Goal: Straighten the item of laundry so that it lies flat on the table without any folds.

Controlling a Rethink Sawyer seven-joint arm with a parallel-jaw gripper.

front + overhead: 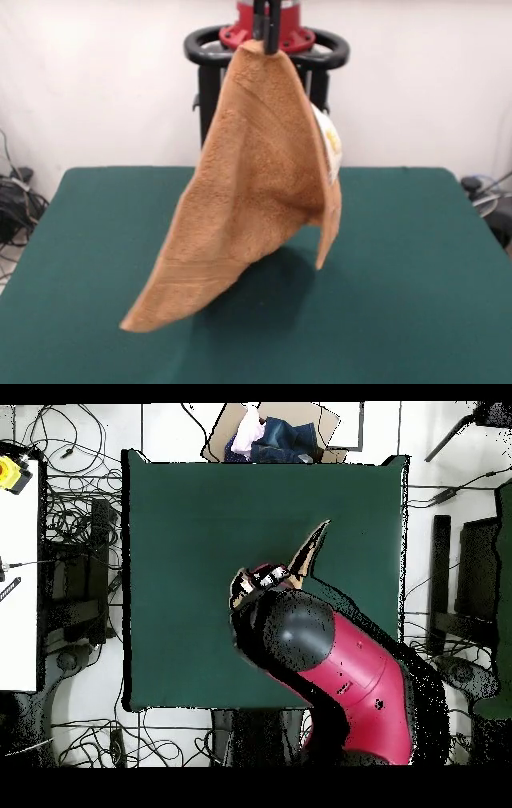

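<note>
The hand towel (256,192) is orange-tan terry, with woven bands of the same colour running along its lower edge near the dark green counter (416,264). A white care tag (330,144) with a yellowish mark sits on the towel's right edge. Above the towel, the pincer (267,32) is black. Behind it, the pedestal (268,40) shows a red body ringed by a black hoop. From overhead, the arm (340,669) is red and black.

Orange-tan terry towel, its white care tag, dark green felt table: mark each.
Orange-tan terry towel (248,208), front view, middle of hanging cloth.
White care tag (330,144), front view, tag's face.
Dark green felt table (416,264), front view, bare top.
</note>
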